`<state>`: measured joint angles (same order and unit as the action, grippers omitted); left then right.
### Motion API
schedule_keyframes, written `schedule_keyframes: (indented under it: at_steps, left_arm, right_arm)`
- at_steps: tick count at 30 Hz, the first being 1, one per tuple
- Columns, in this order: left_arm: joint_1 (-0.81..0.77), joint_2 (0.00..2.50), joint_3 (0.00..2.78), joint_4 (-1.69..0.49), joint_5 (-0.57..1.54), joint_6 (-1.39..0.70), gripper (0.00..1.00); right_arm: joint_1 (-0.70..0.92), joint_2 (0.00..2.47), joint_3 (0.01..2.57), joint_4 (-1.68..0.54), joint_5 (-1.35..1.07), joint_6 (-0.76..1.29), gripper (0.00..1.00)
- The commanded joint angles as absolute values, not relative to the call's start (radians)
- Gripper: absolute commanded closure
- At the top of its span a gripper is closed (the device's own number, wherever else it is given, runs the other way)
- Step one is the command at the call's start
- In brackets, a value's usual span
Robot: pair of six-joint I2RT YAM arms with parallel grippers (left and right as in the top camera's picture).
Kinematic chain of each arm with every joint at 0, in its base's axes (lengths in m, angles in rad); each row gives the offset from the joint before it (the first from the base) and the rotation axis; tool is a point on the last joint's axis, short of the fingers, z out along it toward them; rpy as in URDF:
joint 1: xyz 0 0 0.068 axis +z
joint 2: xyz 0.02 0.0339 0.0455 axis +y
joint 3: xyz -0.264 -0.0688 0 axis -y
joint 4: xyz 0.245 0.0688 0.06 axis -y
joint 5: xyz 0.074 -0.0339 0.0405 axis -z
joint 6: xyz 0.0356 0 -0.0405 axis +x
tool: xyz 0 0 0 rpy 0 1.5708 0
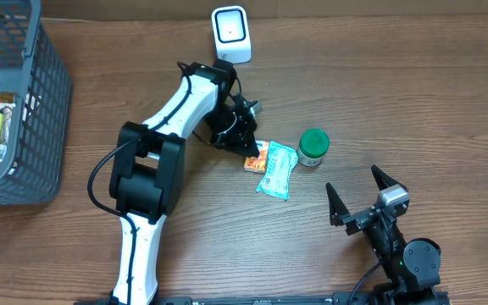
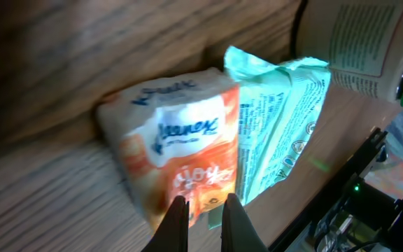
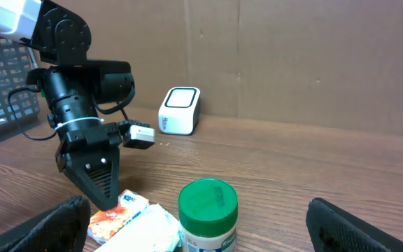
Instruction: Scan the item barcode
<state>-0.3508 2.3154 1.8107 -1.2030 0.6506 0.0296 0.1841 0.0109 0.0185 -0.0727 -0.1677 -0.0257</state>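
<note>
Left gripper closed, tips at the edge of the orange-and-white plastic tissue pack, which lies against the mint-green foil packet. It possibly pinches only wrapper. Risk: pack slips on lift, or 2nd packet drags along. Right gripper wide open, empty.

Centre of the left wrist view: the brand name "Kleenex" is read in blue script on the white band of the orange tissue pack. Fine print is seen on the mint-green packet just to its right, too small to be made out. Upper right, dense print on a white label is likewise not legible.
</note>
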Motion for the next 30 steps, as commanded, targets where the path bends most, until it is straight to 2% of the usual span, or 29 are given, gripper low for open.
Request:
schedule_keyframes:
  at_steps: [1,30]
  left_arm:
    - [-0.342,2.321,1.803,-1.199,0.643,0.05,0.96]
    - [-0.356,2.323,1.8,-1.19,0.64,0.038,0.96]
  right_arm:
    - [0.183,0.004,0.008,-0.07,-0.162,-0.022,0.0]
    - [0.183,0.004,0.008,-0.07,-0.162,-0.022,0.0]
